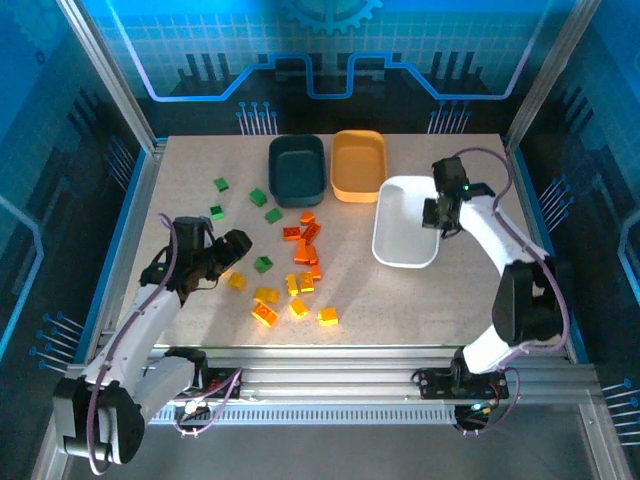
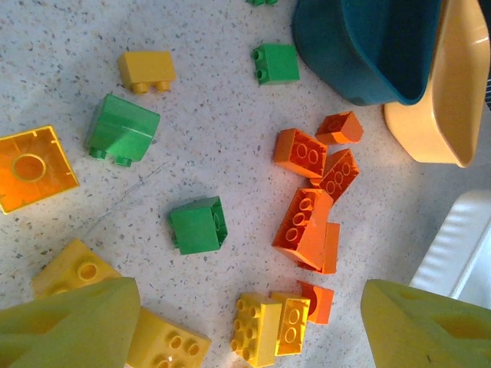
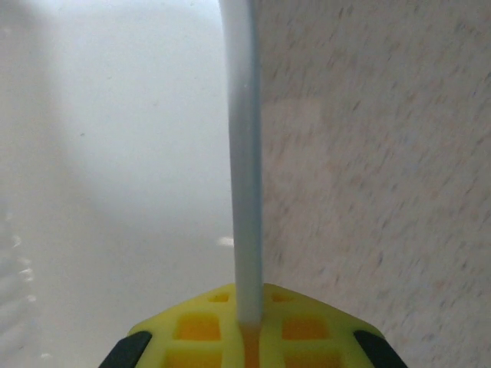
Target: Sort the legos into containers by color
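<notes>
Speckled beige laminate covers the table (image 1: 400, 300), and three bins stand on it. A dark teal bin (image 1: 297, 168) and an orange bin (image 1: 359, 165) sit side by side at the far edge. A white bin (image 1: 405, 225) lies just right of them, nearer the arms.

The legos lie loose on the table, left of the white bin. From above, five green bricks (image 1: 258, 197) are scattered to the left of and in front of the teal bin. A tight cluster of red-orange bricks (image 1: 303, 240) lies in front of that bin; the left wrist camera shows six of them (image 2: 304, 218). About seven yellow-orange bricks (image 1: 298, 309) spread out nearest the arms, one of them a see-through orange square (image 2: 31, 169).

The left gripper (image 1: 232, 250) hangs well above the table at the left end of the yellow group. Its yellow-green fingers (image 2: 69, 326) stand wide apart above the bricks.

The right gripper (image 1: 438, 215) is at the white bin's right wall, pinched together on it. In its own camera the thin white rim (image 3: 245, 192) runs straight down between the yellow fingers (image 3: 307, 337).
</notes>
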